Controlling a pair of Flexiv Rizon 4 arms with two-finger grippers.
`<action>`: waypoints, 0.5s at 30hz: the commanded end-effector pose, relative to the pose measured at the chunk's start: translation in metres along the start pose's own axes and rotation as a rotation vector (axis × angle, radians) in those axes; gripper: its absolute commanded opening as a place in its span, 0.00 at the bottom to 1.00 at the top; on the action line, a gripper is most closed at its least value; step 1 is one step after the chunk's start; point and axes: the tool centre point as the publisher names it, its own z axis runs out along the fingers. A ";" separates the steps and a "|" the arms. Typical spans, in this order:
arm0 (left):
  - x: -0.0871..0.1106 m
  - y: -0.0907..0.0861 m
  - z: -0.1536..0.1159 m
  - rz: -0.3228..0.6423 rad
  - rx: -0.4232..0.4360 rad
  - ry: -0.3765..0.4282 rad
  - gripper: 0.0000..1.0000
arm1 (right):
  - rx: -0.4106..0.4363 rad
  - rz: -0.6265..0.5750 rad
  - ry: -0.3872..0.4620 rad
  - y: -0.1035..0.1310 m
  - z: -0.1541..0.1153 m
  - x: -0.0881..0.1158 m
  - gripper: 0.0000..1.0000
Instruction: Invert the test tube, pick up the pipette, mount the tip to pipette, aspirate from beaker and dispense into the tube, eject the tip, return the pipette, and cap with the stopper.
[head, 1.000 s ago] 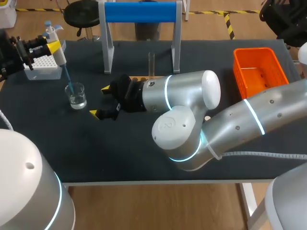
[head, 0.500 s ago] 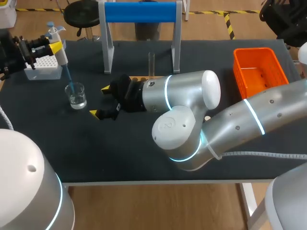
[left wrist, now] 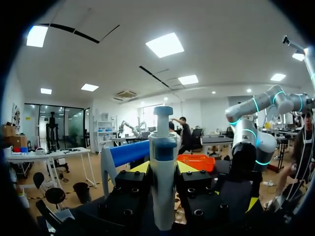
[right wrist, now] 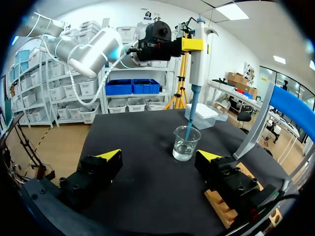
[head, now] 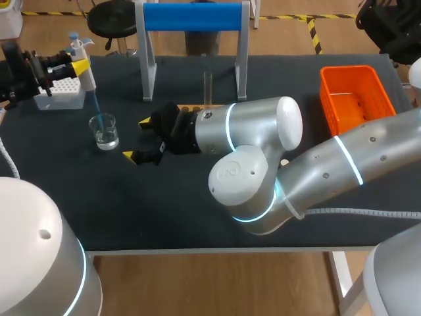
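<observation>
The pipette point(head: 84, 66) seems light, stiff plastic, best held at its thick body. There the left gripper point(left wrist: 163, 167) is closed on it, upright near the rear left corner of the desk point(head: 164, 217), thin tip point(right wrist: 189, 115) down in the fragile glass beaker point(head: 104, 130). The right gripper point(head: 137, 139) lies open, low over the desk's middle, facing the beaker.

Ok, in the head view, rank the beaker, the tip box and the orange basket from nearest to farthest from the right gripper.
1. beaker: nearest, just left of the right gripper, which is open.
2. tip box: farther left, beyond the beaker, near the table's far left corner.
3. orange basket: farthest, across the table on its far right side.
</observation>
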 end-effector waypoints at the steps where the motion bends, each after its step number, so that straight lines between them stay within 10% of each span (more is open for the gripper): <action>1: -0.002 0.005 0.000 0.003 0.009 0.008 0.00 | 0.004 0.000 0.003 0.001 -0.001 -0.001 1.00; 15: -0.004 0.016 -0.002 -0.003 0.012 0.016 0.00 | 0.004 0.000 0.003 0.001 -0.001 -0.001 1.00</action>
